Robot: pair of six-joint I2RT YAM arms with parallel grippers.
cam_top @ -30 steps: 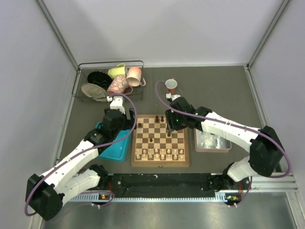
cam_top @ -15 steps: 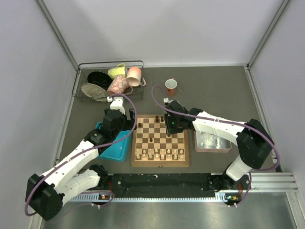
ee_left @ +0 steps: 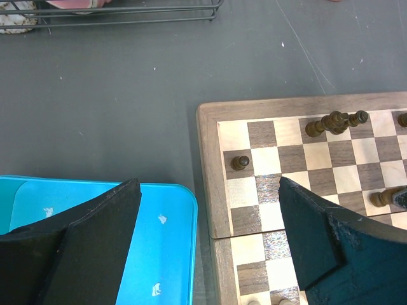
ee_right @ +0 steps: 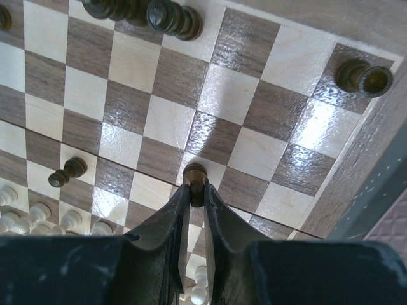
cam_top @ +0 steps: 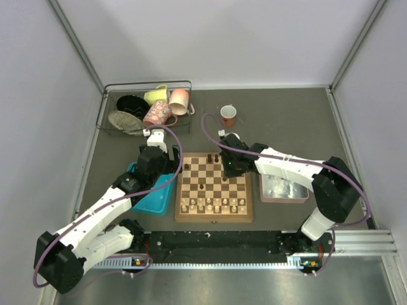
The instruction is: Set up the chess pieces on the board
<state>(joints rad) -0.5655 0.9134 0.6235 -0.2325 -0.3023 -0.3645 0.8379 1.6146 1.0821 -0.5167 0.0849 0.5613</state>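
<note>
Right wrist alone: right claw (ee_right: 196, 192) around dark piece (ee_right: 195, 173)

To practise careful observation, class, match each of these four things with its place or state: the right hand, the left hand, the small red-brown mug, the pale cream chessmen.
Column A
1. right hand
2. left hand
3. small round red-brown mug
4. pale cream wooden chessmen

Column B
a. on the near rows of the checkered wooden board
b. open, above the blue plastic tray and the board's edge
c. shut on a dark brown wooden chess piece
d. upright on the grey table, beyond the board

Pairs: 1-c, 2-b, 3-d, 4-a
</note>
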